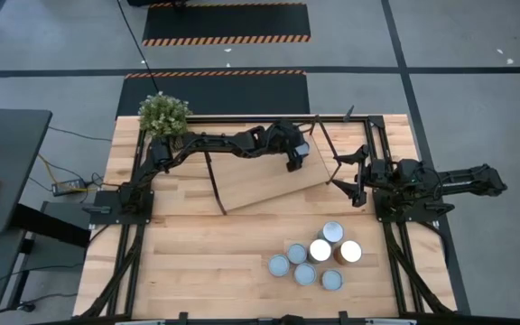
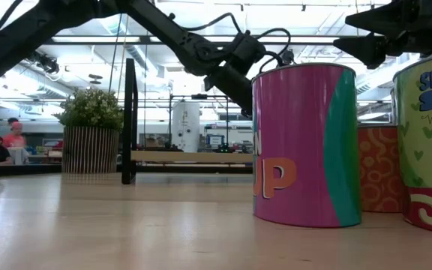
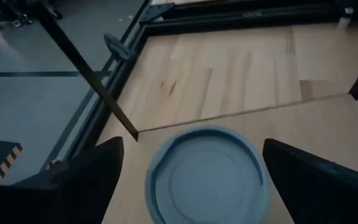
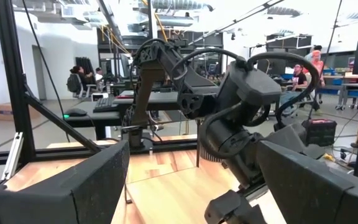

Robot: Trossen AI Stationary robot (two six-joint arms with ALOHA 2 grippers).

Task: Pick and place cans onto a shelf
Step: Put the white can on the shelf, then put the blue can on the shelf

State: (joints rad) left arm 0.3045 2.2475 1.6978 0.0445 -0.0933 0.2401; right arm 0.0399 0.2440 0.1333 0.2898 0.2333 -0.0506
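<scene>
The step in hand looks like the placing of one can on the shelf [image 1: 264, 181], the light-wood board lying at an angle across the far half of the table [image 1: 197, 262]. Left of the shelf stands a potted plant [image 1: 164, 115]; from that side the left arm reaches over the board, and the left gripper [image 1: 298, 159] hangs above the shelf's right end. In the left wrist view its fingers [image 3: 86, 180] stand wide apart on either side of a can [image 3: 207, 177] with a pale blue top, which sits on the board near its edge; the pads do not appear to touch it, so the can seems just set down or about to be gripped. If it is set down, the next move calls for a straight lift clear of the can. Right of the shelf, the right gripper [image 1: 348, 173] waits with fingers spread, holding nothing. The remaining cans [image 1: 314, 257] cluster on the table in front of the shelf's right end.
</scene>
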